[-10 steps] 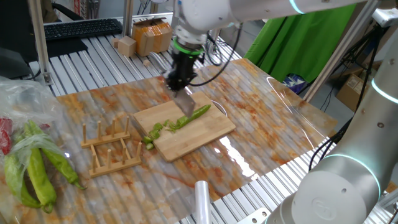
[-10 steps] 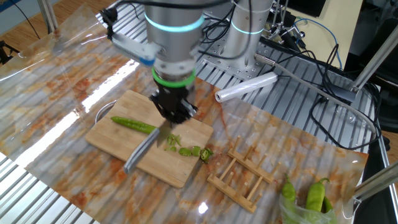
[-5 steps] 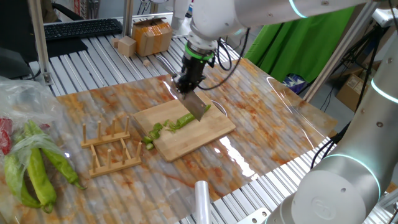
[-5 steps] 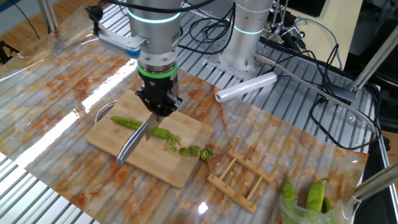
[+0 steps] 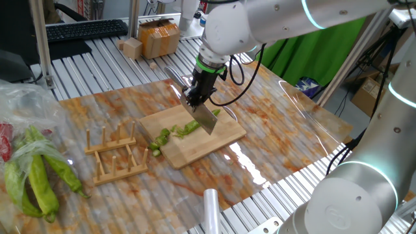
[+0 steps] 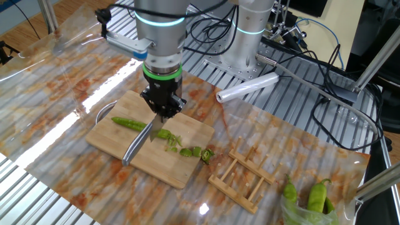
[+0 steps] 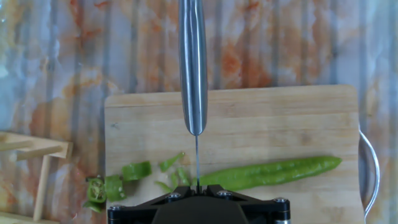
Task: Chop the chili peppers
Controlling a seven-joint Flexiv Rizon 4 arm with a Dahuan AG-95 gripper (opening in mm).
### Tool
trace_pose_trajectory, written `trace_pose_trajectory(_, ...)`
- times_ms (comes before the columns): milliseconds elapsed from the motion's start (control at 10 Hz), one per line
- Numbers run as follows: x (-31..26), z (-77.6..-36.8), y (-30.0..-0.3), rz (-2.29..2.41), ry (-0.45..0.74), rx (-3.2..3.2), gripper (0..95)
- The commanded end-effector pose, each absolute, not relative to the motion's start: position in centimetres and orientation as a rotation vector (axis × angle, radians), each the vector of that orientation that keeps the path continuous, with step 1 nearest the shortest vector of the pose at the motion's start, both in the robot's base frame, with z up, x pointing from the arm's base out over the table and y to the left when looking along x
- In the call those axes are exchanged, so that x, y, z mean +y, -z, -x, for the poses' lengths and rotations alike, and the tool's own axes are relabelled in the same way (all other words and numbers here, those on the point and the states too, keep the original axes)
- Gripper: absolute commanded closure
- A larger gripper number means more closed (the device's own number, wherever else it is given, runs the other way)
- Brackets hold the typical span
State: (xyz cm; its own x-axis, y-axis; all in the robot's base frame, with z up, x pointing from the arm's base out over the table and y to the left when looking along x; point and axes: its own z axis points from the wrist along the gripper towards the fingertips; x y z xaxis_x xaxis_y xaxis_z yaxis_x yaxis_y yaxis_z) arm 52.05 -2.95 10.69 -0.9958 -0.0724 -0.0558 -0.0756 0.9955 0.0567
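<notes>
Your claw (image 6: 162, 111) is clamped tight on the knife (image 6: 139, 142), pointing straight down over the cutting board (image 6: 147, 156); its blade is just above the chili pepper (image 7: 270, 173) lying on that board, cut pieces (image 7: 118, 183) beside it.

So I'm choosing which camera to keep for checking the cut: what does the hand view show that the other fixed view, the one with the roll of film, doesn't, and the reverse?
Only the hand view: the knife seen edge-on, its thin blade just above the cut end of the chili, with the loose pieces on its other side.

Only the other fixed view: the end effector shut on the knife, the roll of film, the bagged uncut peppers, the whole wooden rack.

Both: the cutting board, chili, pieces, knife handle, part of the rack.
</notes>
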Motion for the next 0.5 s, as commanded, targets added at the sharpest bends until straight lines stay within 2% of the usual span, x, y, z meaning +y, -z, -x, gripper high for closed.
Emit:
trace_pose_trajectory(100,-3.1,-52.1,-10.3,0.123,-0.086,3.078,95.0)
trace_pose_trajectory(500,-3.2,-52.2,-9.1,0.124,-0.088,3.064,95.0)
